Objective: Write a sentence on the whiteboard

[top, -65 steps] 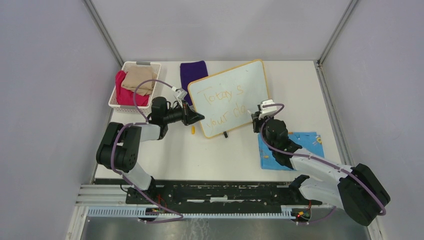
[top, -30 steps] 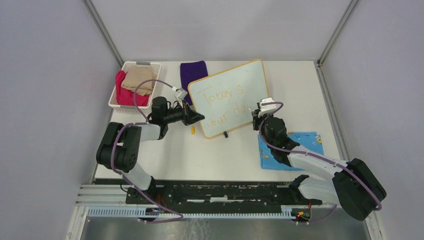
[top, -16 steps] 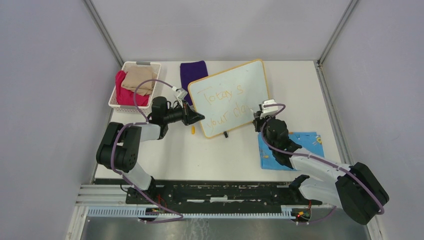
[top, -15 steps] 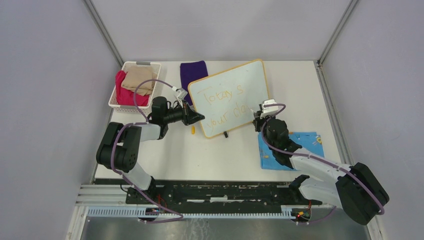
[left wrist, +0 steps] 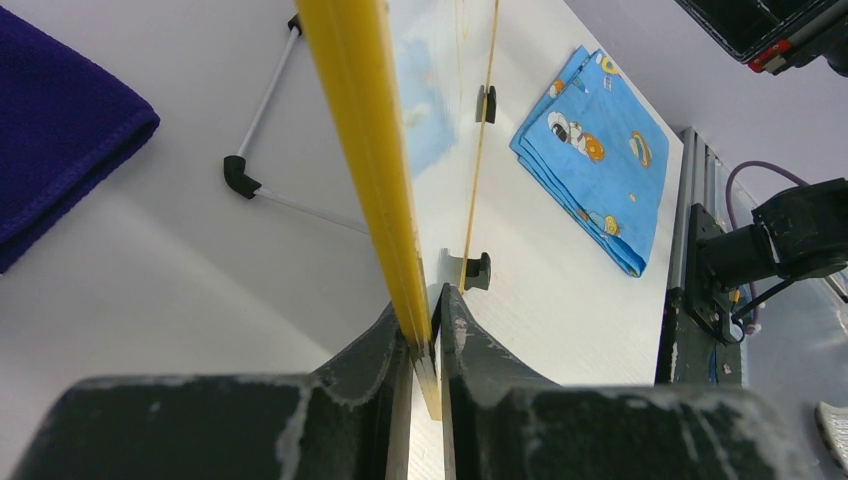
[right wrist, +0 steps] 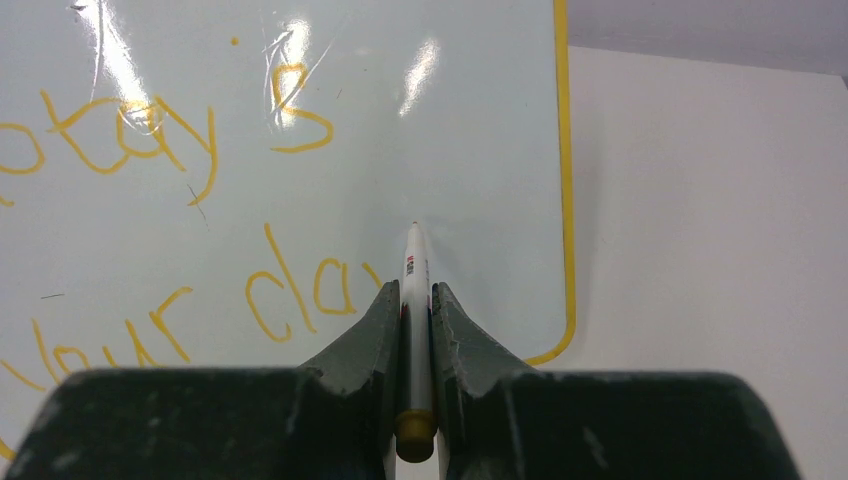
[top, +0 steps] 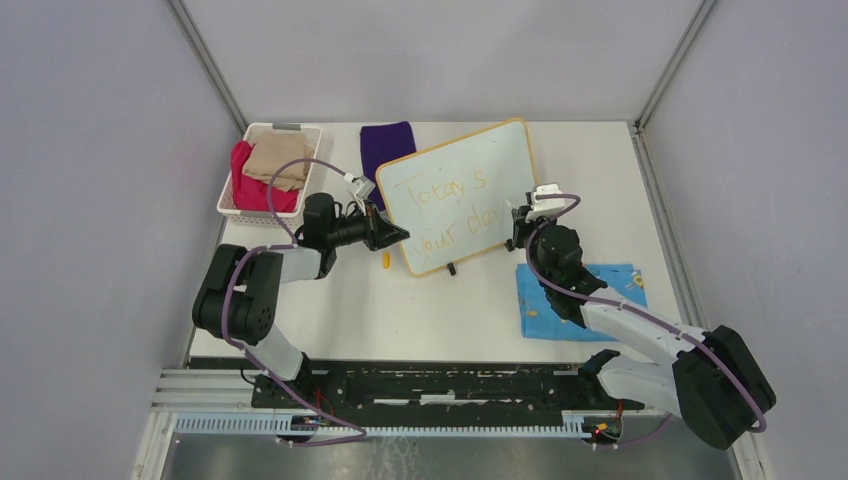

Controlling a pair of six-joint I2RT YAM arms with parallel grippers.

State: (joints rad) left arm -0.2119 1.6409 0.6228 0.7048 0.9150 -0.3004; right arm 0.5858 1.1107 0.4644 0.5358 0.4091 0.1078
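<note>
The whiteboard (top: 470, 170) with its yellow-orange frame stands tilted at the table's middle back. The sentence (top: 445, 207) on it reads "Today's" above "your da" and the first stroke of a "y" in faint orange; the right wrist view shows "tay s" and "our da" with one short stroke after it. My left gripper (top: 396, 236) is shut on the whiteboard's left frame edge (left wrist: 370, 170). My right gripper (top: 518, 228) is shut on a white marker (right wrist: 415, 290), whose tip touches the board just right of the last letter.
A white basket (top: 262, 213) of red and tan cloths stands at the back left. A purple cloth (top: 382, 143) lies behind the board. A blue cartoon-print cloth (top: 610, 285) lies under my right arm. A small yellow cap (top: 385, 262) lies by the board's lower left corner.
My right gripper has moved right and up along the second line, and a new stroke now follows "da". My left gripper has held still on the frame.
</note>
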